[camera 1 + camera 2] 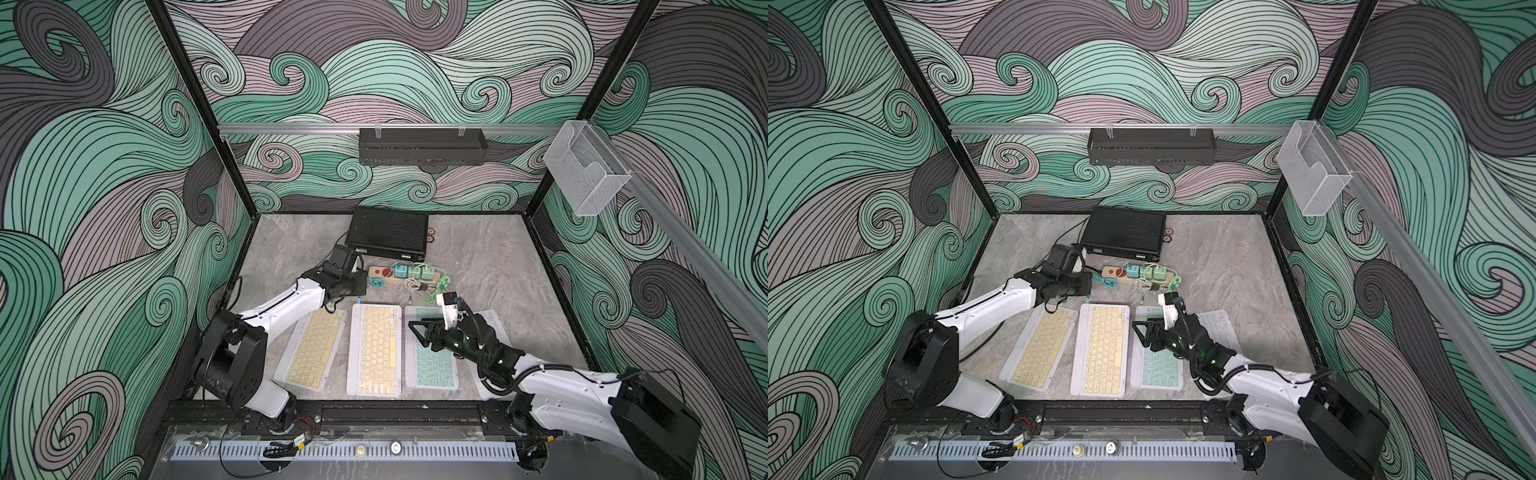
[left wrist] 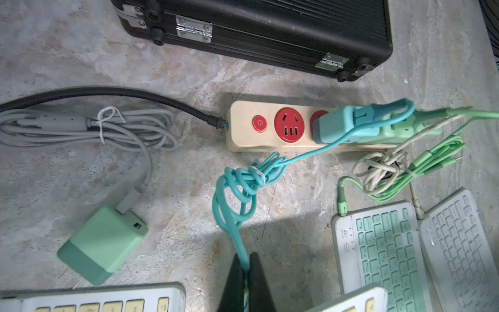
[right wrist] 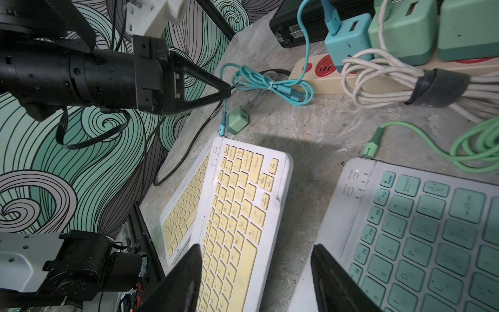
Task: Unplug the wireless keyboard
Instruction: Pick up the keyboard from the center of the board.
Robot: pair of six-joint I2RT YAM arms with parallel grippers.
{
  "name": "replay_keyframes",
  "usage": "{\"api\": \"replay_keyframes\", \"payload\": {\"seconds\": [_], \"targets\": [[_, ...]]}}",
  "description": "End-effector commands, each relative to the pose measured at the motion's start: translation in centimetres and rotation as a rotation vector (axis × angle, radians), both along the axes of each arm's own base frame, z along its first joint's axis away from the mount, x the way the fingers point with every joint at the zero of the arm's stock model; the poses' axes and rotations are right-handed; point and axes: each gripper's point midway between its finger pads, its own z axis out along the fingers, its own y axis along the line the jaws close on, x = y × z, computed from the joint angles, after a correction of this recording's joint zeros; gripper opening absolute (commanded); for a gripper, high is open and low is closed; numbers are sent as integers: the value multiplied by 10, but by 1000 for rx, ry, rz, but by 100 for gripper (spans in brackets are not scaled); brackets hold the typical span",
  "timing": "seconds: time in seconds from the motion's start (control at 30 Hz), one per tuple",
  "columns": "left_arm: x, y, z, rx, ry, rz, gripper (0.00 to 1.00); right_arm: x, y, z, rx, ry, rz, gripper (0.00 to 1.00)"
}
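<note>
pulling the teal cable (image 2: pixel 259 175) should need little force: it is thin and soft, so the stiff plug (image 3: pixel 222 127) is the better hold. it sits at the far corner of the middle yellow keyboard (image 3: pixel 237 216), a light, flat white slab. the left gripper (image 3: pixel 228 90) is clamped on the cable just above the plug. the right gripper (image 3: pixel 256 247) hovers with fingers apart.

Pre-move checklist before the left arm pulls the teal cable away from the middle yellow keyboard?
1. Left gripper shut on teal cable: ok.
2. Grip just behind the teal connector: ok.
3. Connector out of the middle yellow keyboard: cannot tell; its tip sits at the keyboard's corner.
4. Right gripper holding that keyboard down: not ok; open, gripping nothing.
5. Green cable in the green keyboard: ok, plugged in.
</note>
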Motion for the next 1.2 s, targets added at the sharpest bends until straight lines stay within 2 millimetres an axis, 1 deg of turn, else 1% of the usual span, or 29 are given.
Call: {"api": "replay_keyframes", "payload": {"seconds": [0.0, 0.07, 0.3, 0.6, 0.73, 0.83, 0.9, 0.93, 1.03, 1.1, 1.17], "targets": [[8, -1, 21, -14, -75, 13, 0, 0, 20, 19, 95, -32, 41, 65], [8, -1, 21, -13, -74, 13, 0, 1, 27, 15, 95, -30, 53, 65], [7, -1, 25, -18, -83, 11, 0, 10, 44, -12, 77, 14, 68, 67], [6, -2, 29, -29, -94, 7, 0, 21, 65, -31, 94, 54, 86, 67], [5, -2, 30, -32, -98, 3, 0, 21, 69, -21, 180, 13, 93, 65], [5, -3, 30, -36, -98, -1, 0, 22, 76, -22, 188, 27, 115, 64], [5, -3, 30, -36, -96, -1, 0, 21, 80, -21, 203, 32, 128, 60], [5, -3, 30, -38, -98, 0, 0, 22, 80, -20, 214, 28, 126, 60], [4, -3, 30, -37, -96, -2, 0, 21, 76, -17, 238, 11, 115, 54], [4, -3, 29, -37, -96, -2, 0, 22, 75, -17, 231, 12, 113, 47], [3, -3, 28, -34, -92, -4, 0, 22, 75, -18, 222, 18, 109, 38]]}}
